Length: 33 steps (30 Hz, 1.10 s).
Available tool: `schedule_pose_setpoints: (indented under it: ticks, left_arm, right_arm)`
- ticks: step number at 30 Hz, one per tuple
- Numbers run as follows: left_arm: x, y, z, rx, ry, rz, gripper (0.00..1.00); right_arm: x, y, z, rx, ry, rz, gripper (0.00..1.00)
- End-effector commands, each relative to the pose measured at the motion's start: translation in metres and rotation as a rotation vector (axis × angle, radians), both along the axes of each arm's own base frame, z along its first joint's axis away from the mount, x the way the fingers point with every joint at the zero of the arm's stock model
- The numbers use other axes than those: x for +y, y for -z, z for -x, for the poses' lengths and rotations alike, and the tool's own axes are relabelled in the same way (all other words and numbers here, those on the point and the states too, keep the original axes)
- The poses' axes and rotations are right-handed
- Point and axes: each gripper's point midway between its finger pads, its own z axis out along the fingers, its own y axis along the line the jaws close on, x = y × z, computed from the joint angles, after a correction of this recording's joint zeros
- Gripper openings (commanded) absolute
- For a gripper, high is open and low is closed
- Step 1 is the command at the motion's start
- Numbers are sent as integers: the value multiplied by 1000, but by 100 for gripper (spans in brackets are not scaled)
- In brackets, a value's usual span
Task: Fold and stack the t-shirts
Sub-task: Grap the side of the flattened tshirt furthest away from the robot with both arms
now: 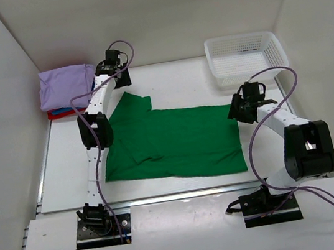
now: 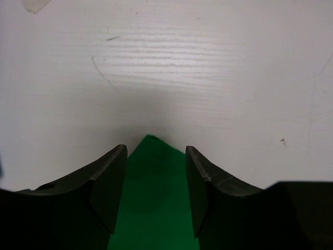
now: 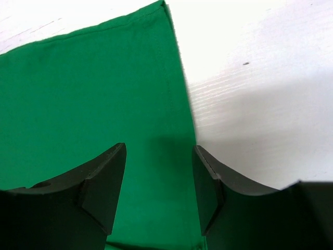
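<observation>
Both jaws astride green t-shirt edges

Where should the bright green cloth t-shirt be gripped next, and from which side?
Probably from above: the bright green cloth t-shirt lies flat, so pinch its pointed far corner under the left gripper and its straight right edge under the right gripper.
</observation>
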Motion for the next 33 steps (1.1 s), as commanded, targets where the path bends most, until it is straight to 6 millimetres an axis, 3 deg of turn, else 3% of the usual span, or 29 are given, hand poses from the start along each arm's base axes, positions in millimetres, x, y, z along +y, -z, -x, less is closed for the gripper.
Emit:
schedule_pose_setpoints:
  ticks: [1, 3, 9, 13, 17, 18, 20, 21, 23, 33]
  left_arm:
    - [12, -9, 11, 38, -19, -24, 60]
    - [17, 1, 15, 69, -22, -40, 60]
    - [8, 23, 16, 100, -4, -32, 61]
    - [0, 21, 15, 88, 18, -32, 59]
    - [3, 25, 16, 97, 18, -31, 56]
    - [0, 19, 15, 89, 28, -6, 53]
    - [7, 25, 15, 104, 15, 8, 35]
    - [7, 27, 15, 108, 19, 32, 9]
    - [8, 26, 15, 114, 22, 49, 0]
    - [-7, 35, 22, 149, 61, 85, 0]
  right_arm:
    - [-5, -14, -22, -69, 20, 5, 51]
    - [-4, -13, -26, -68, 12, 7, 51]
    - [-2, -10, -28, -61, 9, 7, 51]
    - [-4, -1, -27, -35, 14, 9, 51]
    - [-5, -4, -38, -53, 17, 8, 52]
    - [-3, -1, -37, -41, 10, 16, 52]
    - [-1, -1, -45, -56, 11, 30, 53]
    - [0, 3, -52, -57, 28, 38, 55]
    - [-1, 4, -59, -69, 43, 36, 62]
    - [-16, 17, -85, -46, 174, 131, 58]
